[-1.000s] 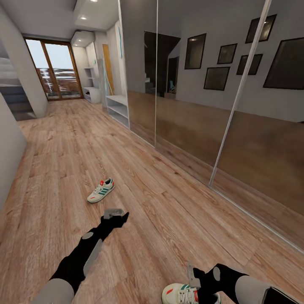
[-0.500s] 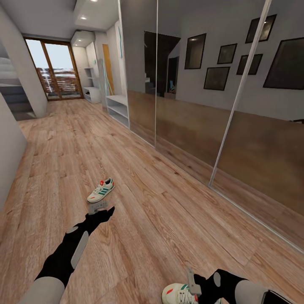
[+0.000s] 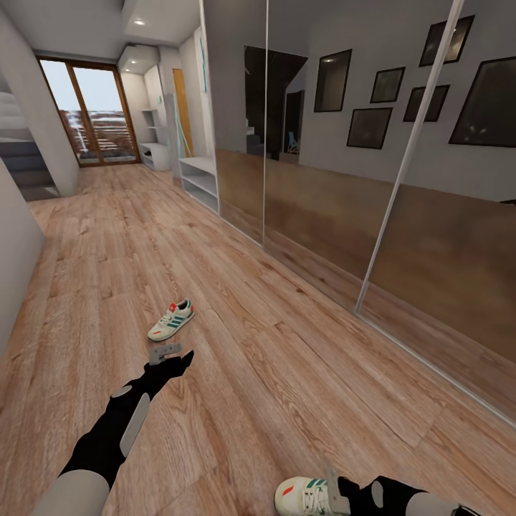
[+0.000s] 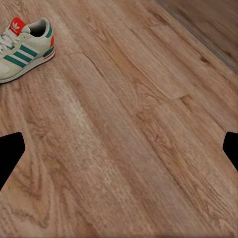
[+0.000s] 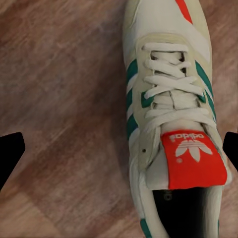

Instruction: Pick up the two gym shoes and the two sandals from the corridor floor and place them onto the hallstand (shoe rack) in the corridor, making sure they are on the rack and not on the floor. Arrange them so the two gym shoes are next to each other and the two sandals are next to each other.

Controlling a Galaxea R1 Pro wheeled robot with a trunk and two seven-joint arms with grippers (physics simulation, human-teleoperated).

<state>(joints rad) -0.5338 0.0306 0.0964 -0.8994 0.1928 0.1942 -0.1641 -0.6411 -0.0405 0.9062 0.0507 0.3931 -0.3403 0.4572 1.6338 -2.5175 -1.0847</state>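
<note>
One gym shoe (image 3: 172, 319), white with green stripes and a red heel patch, lies on the corridor floor (image 3: 301, 358); it also appears as the gym shoe (image 4: 25, 49) in the left wrist view. My left gripper (image 3: 165, 352) hovers just short of it, open and empty, its fingertips (image 4: 10, 158) wide apart. The other gym shoe (image 3: 304, 496) lies at the head view's bottom edge. My right gripper (image 3: 333, 491) is open right above this shoe (image 5: 168, 119), looking down on its laces and red tongue. The white hallstand (image 3: 201, 183) stands far down the corridor. The sandals are out of view.
A mirrored sliding wardrobe (image 3: 373, 215) runs along the right side of the corridor. A grey wall (image 3: 14, 265) closes the left side. Glass doors (image 3: 89, 115) end the corridor, with more white shelving (image 3: 154, 154) beside them.
My left gripper swung left and forward, closer to the far gym shoe, then held still. My right arm sank lower over the near shoe. The camera shifted slightly.
</note>
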